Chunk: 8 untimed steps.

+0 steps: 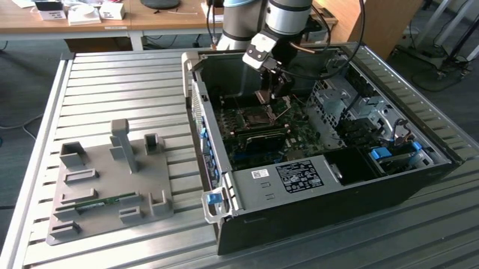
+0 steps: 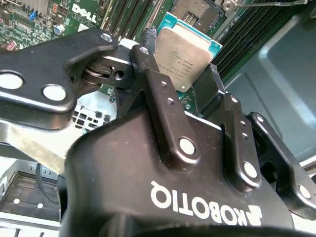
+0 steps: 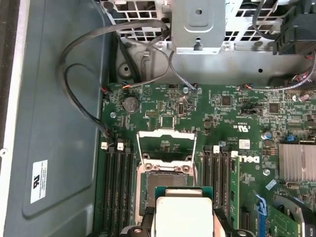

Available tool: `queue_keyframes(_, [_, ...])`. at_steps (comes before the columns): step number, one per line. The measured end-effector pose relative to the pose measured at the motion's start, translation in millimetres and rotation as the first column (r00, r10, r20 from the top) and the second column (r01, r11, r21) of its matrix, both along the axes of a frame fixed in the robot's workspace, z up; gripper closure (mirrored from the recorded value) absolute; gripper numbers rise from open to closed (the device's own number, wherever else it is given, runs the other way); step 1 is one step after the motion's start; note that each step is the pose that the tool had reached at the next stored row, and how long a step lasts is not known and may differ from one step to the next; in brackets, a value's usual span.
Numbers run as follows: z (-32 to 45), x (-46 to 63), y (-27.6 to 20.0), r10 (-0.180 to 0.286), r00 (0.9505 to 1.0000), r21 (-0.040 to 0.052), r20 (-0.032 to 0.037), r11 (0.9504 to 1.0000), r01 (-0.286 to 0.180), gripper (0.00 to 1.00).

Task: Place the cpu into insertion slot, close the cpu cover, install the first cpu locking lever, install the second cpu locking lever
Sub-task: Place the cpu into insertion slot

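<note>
My gripper (image 1: 279, 92) hangs inside the open computer case, shut on the cpu (image 2: 183, 52). The cpu is a thin square chip with a pale silver face and a green edge, and its two opposite edges sit between the black fingers (image 2: 148, 69). In the first wrist view the cpu (image 3: 183, 212) hovers just above the insertion slot (image 3: 165, 178), a dark square socket with a silver rim on the green board. It covers part of the slot. The cpu cover (image 3: 167, 140), a silver frame with a cut-out centre, is swung open on the side of the slot away from the cpu.
The case (image 1: 314, 185) lies open on a slatted metal table (image 1: 112, 78). Long black memory slots (image 3: 117, 187) flank the socket on both sides. Cables (image 3: 74, 84) loop along the case wall. A grey fixture plate (image 1: 105, 185) holding a memory stick sits at the exterior view's left.
</note>
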State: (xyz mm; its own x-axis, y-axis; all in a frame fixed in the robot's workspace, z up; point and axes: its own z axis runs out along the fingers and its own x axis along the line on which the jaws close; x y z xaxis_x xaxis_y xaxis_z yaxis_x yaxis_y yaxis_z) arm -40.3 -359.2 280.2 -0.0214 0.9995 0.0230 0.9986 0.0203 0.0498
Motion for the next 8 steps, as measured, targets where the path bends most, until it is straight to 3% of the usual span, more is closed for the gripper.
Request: queue_keyframes(8, [-6.2,0.0,0.0,-0.017,0.9999,0.0002,0.0002,0.9999,0.017,0.46])
